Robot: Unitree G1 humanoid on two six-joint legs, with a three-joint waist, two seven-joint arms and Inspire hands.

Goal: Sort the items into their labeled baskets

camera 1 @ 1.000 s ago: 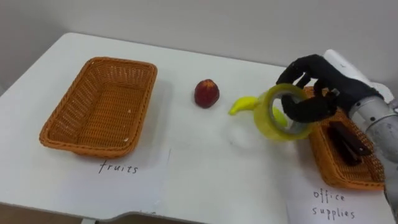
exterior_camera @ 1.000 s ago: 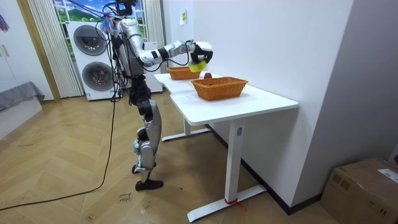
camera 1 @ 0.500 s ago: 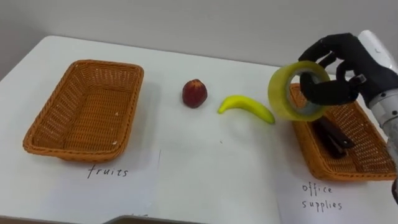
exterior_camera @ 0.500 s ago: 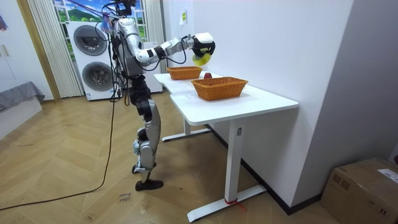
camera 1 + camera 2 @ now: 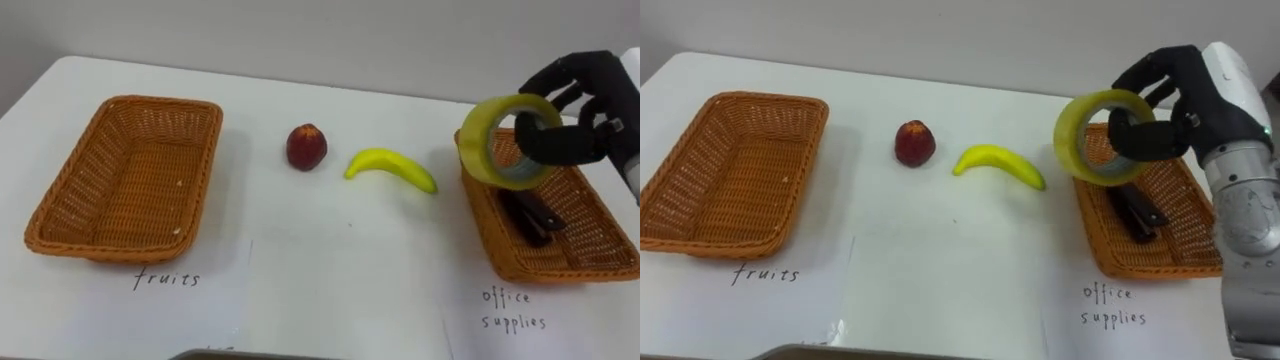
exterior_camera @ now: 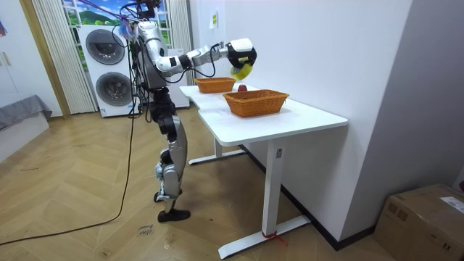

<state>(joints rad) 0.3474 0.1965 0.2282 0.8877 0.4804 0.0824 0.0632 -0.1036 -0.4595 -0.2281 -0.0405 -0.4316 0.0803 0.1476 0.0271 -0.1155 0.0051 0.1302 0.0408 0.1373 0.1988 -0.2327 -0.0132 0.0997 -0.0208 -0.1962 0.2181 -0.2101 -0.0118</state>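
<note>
Two baskets, left basket (image 5: 125, 175) and right basket (image 5: 560, 272), handwritten labels (image 5: 167, 280) in front; one apple (image 5: 306, 147), one banana (image 5: 390, 167) between; one tape roll (image 5: 480, 135) gripped in right hand's (image 5: 585, 110) curled fingers.

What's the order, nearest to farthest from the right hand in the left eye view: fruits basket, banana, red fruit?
From the right hand, holding the tape roll:
1. banana, mid-table.
2. red fruit, just left of the banana.
3. fruits basket, far left.
</note>
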